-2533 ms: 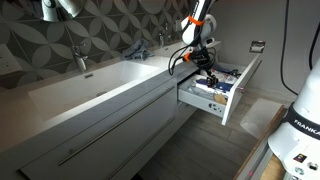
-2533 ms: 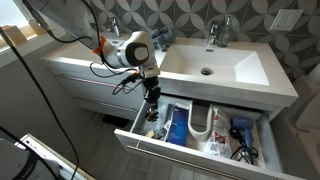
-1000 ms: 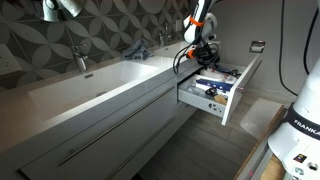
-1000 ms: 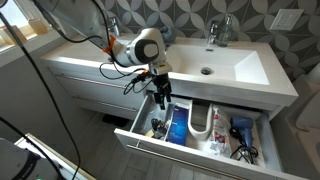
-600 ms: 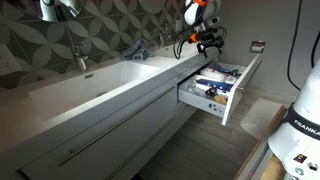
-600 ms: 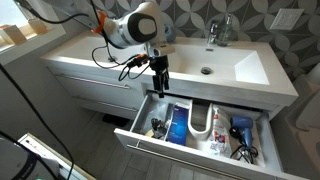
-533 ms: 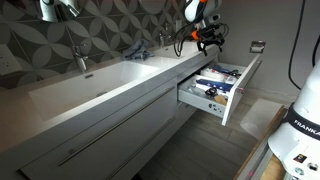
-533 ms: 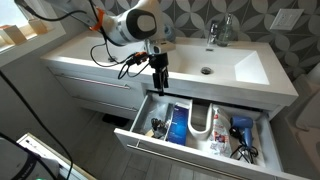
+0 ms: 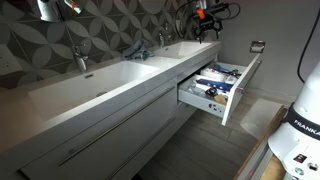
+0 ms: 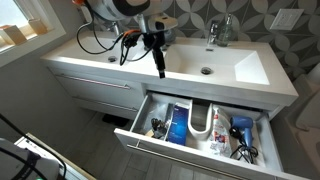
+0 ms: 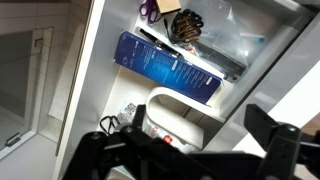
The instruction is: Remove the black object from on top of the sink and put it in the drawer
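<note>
The black object (image 11: 186,25) lies in the open drawer (image 10: 190,159), at its end beside a blue box (image 11: 168,64); in an exterior view it is a small dark shape (image 10: 156,127). My gripper (image 10: 160,66) hangs open and empty above the sink (image 10: 236,66), fingers pointing down, well above the drawer (image 9: 236,88). In the wrist view its two dark fingers (image 11: 272,132) frame the drawer's inside from above, with nothing between them. In an exterior view the gripper (image 9: 207,22) is high near the patterned wall.
The drawer also holds a white U-shaped pipe surround (image 10: 204,124), a purple item (image 11: 148,10) and a dark tangle at the other end (image 10: 243,151). Chrome taps (image 10: 216,32) stand behind the basin. A longer closed drawer front (image 9: 90,140) runs beside the open one.
The gripper opened fully and rose out of the drawer to above the sink top. The black object stays in the drawer.
</note>
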Tool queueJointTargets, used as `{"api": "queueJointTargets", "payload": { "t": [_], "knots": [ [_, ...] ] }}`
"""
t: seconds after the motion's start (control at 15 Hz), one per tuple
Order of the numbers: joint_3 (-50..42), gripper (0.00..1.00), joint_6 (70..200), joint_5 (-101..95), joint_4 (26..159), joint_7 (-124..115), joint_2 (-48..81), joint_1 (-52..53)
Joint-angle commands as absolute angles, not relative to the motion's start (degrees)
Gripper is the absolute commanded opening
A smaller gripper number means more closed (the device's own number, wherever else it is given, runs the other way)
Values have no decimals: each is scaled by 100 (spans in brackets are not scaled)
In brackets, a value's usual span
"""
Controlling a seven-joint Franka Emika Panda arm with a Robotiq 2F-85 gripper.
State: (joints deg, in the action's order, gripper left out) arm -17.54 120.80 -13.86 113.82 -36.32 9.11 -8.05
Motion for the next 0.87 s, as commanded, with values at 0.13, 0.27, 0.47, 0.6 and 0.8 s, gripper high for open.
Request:
{"api": "queueJointTargets", "payload": {
  "t": [0.13,0.27,0.47,0.6,0.8],
  "knots": [
    [-1440,100,11769,-648,11310,-1701,394,-960],
    [-1367,100,11580,-411,11190,-1045,368,-955],
    [-1275,100,11308,-186,11069,-88,386,-949],
    [-1278,100,11468,-374,11143,-456,399,-929],
    [-1257,100,11434,-355,11137,-275,399,-927]
  ]
}}
